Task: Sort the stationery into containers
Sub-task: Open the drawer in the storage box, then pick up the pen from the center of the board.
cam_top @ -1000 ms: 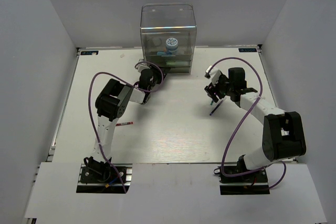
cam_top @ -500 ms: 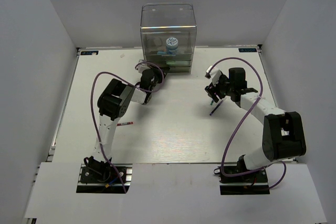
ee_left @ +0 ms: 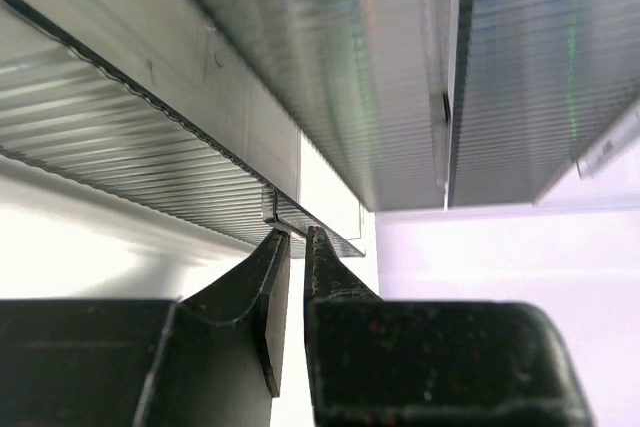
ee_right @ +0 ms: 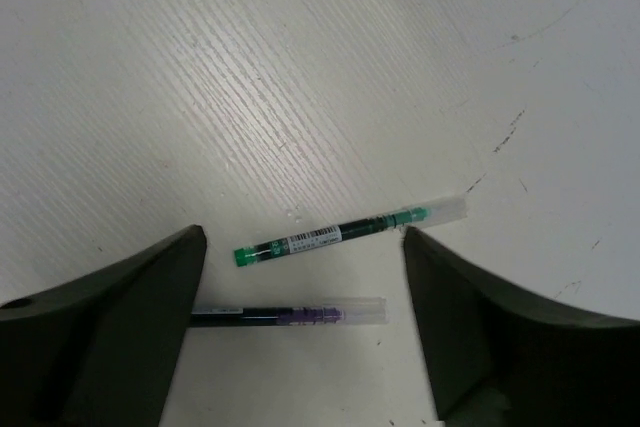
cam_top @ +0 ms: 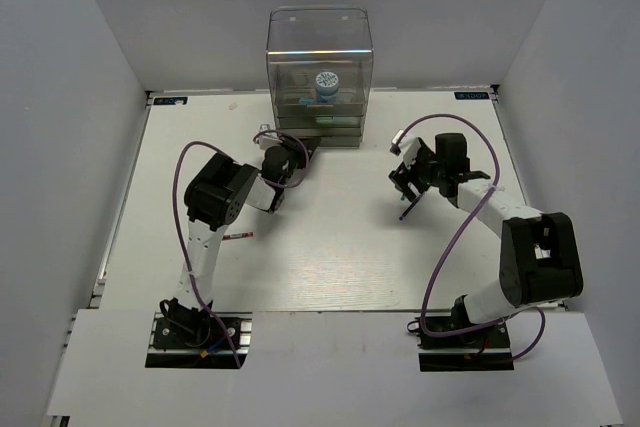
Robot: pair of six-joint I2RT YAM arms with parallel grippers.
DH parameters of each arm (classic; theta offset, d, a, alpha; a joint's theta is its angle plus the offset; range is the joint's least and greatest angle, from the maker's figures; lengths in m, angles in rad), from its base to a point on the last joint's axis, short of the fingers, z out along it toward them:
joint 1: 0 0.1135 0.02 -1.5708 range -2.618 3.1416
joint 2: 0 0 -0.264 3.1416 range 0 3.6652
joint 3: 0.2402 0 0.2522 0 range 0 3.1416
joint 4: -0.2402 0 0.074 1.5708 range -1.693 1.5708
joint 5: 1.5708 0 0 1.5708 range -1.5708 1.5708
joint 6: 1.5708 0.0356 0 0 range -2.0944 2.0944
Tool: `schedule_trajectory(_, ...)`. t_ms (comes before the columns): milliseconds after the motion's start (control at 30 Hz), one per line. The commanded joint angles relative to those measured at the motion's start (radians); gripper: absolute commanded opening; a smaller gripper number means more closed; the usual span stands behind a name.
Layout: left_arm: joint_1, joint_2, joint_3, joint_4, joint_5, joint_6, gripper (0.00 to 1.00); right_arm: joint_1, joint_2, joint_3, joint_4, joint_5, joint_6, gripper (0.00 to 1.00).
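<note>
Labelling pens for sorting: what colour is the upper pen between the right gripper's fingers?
The upper pen is green at both ends, with a clear cap; right wrist view.

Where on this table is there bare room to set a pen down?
Free: the middle of the table between the arms, and the far corners either side of the drawer unit. Crowded: before the drawers, where the left tool pinches a drawer lip, and under the open right tool, where a green pen and a purple pen lie.

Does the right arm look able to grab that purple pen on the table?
Probably yes: the right gripper hangs open over the purple pen, with nothing covering it. The green pen lying close beside it might get caught too.
</note>
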Motion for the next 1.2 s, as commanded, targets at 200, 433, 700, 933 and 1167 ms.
schedule_trajectory(200,0.0,-0.107,-0.093,-0.047,0.032,0.033,0.03,-0.026,0.008,0.036,0.005,-0.025,0.045,0.9)
schedule_trajectory(433,-0.009,-0.116,-0.093,-0.086,0.061,0.033,0.15,-0.046,0.079,0.121,-0.077,-0.001,0.094,0.9)
schedule_trajectory(700,-0.009,-0.18,-0.16,-0.11,0.061,0.033,0.63,-0.085,0.148,0.261,-0.2,-0.179,0.017,0.62)
schedule_trajectory(933,-0.009,-0.307,-0.234,-0.155,0.107,0.119,0.73,-0.115,0.119,0.197,-0.46,-0.359,-0.752,0.57)
schedule_trajectory(1167,-0.009,-0.488,-0.315,-0.343,0.157,0.225,1.0,-0.132,0.225,0.315,-0.633,-0.304,-1.148,0.51)
